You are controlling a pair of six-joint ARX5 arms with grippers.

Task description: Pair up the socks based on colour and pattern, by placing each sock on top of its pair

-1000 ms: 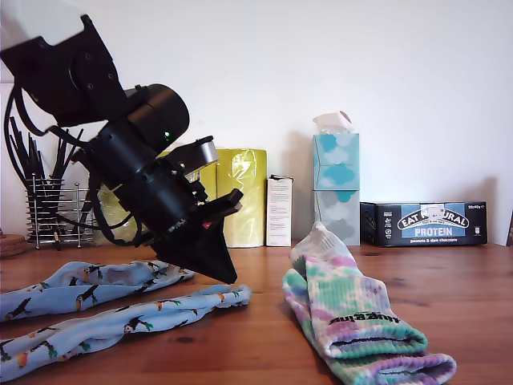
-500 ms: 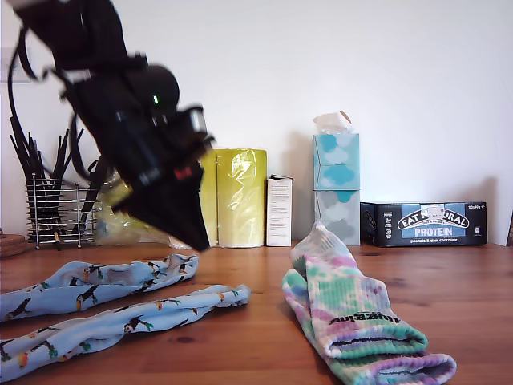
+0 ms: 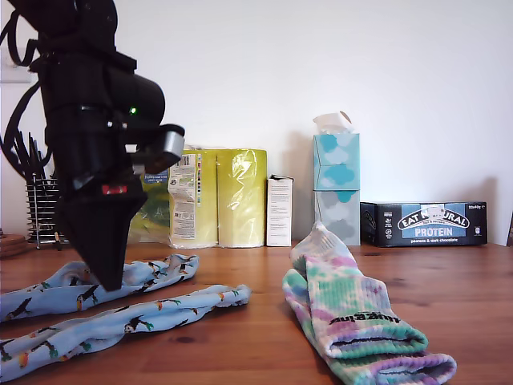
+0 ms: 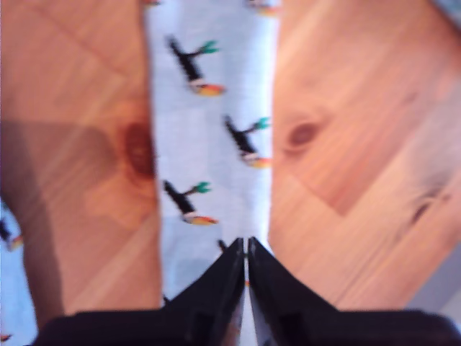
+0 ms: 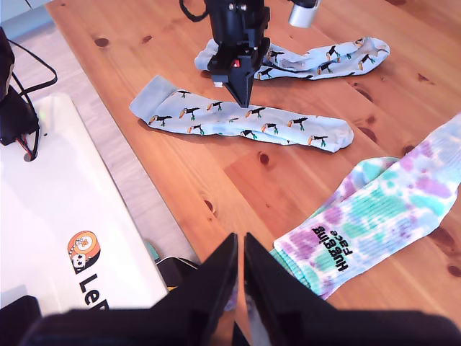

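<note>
Directly beneath my first claw [image 4: 246, 249], whose jaws are pressed together on nothing, lies the near toucan-print sock [image 4: 212, 137]; its long axis runs straight away from the claw tips, so a grasp would pinch across its width; in the exterior view this sock [image 3: 120, 325] stretches along the wooden surface [image 3: 264, 321] from that view's left toward the middle. Just behind it lies the second toucan-print sock [image 3: 56, 293], roughly parallel. My second claw [image 5: 240, 249] is likewise closed and empty, high above the tie-dye sock [image 5: 374, 216], farther off.
</note>
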